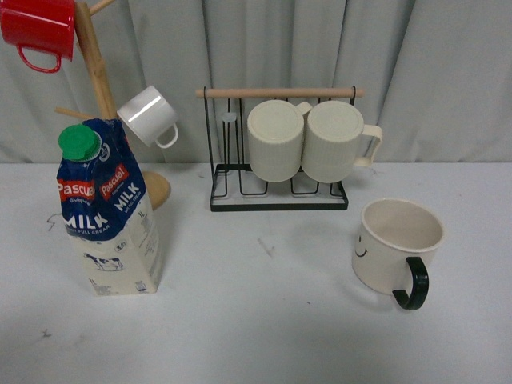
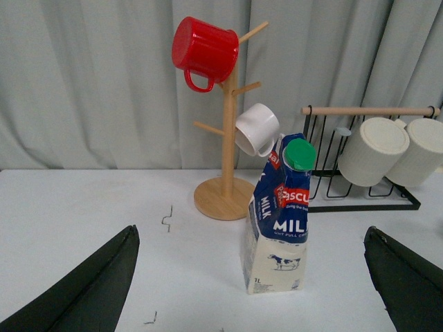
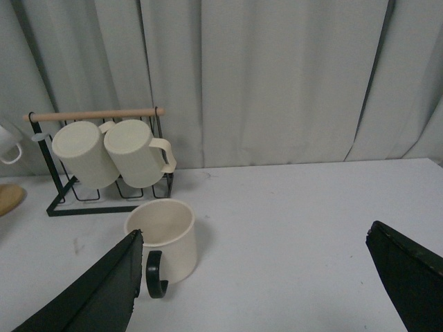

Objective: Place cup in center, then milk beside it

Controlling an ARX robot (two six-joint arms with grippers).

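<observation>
Progress: none of the task completed, judging from the layout.

Step 1, cup to centre: not yet done.
- Cup [image 1: 398, 244]: upright on the tabletop [image 1: 264, 320], toward the right edge and in front of the wire rack [image 1: 280, 206], apart from it. Black handle turned toward the front edge.
- Centre of the tabletop: bare apart from a few small marks.

Step 2, milk beside cup: not yet done.
- Milk [image 1: 108, 216]: upright toward the left edge, just in front of the wooden mug tree [image 1: 94, 68]. Green cap on. Well apart from the cup.

Pincer state:
- Left pincer [image 2: 250, 232]: released, fingers spread wide, nothing grasped. Milk ahead of it, untouched.
- Right pincer [image 3: 255, 232]: released, fingers spread wide, nothing grasped. Cup ahead of it, untouched.

Remaining, as a judgement:
1. Grasp the cup, most readily with the right pincer, and set it upright at the centre.
2. Grasp the milk, most readily with the left pincer, and set it upright just beside the cup.

Caution: tall carton, likely prone to tipping if grasped high.
</observation>
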